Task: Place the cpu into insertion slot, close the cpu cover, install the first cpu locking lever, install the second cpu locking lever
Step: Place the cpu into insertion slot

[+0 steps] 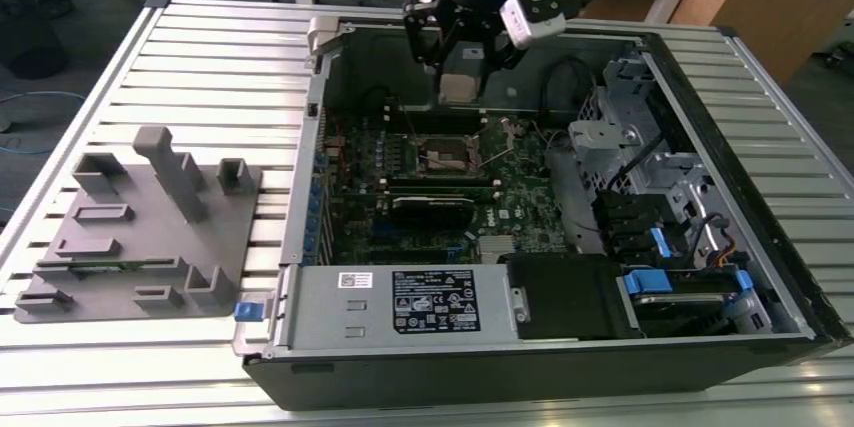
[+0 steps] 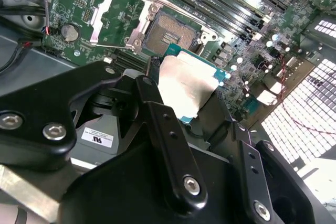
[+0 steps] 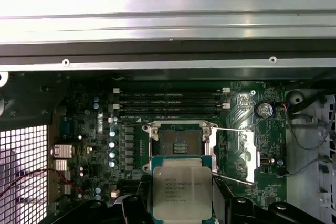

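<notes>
The gripper (image 1: pixel 458 82) is clamped on the cpu (image 3: pixel 182 187), held above and apart from the insertion slot (image 3: pixel 180 141). The cpu cover (image 3: pixel 254 153) lies swung open beside the slot. Long memory slots (image 3: pixel 170 103) run along another edge, and the slot's dark centre lies bare.

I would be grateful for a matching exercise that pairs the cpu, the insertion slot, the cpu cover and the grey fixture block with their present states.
Things:
1. the cpu
2. the insertion slot
3. the cpu cover
4. the grey fixture block

States:
A. swung open beside the slot
B. standing on the slatted table
C. held in the gripper
D. empty, its dark centre exposed

Pairs: 1-C, 2-D, 3-A, 4-B
</notes>
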`<control>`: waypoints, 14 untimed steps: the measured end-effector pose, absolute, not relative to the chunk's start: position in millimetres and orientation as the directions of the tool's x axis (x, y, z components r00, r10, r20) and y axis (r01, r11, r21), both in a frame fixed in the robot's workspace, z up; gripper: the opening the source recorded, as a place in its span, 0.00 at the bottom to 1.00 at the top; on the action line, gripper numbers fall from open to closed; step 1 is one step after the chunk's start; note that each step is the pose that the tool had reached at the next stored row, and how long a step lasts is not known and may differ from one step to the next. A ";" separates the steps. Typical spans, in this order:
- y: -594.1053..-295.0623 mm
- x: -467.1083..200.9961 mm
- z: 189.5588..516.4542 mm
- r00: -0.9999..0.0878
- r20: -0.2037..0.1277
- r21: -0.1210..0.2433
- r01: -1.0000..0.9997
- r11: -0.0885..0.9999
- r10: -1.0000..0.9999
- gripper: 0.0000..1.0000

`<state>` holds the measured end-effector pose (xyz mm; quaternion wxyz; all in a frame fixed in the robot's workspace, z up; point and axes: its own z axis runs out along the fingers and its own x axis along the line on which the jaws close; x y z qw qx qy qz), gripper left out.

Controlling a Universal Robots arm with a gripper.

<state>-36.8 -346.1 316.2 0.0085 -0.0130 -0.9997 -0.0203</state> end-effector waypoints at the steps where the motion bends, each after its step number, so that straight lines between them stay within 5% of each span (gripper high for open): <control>1: -346.1 -36.8 315.4 -1.000 0.018 0.040 0.026 0.999 0.026 0.54; 14: -346.1 -36.8 311.0 -1.000 0.018 0.040 0.026 0.999 0.026 0.54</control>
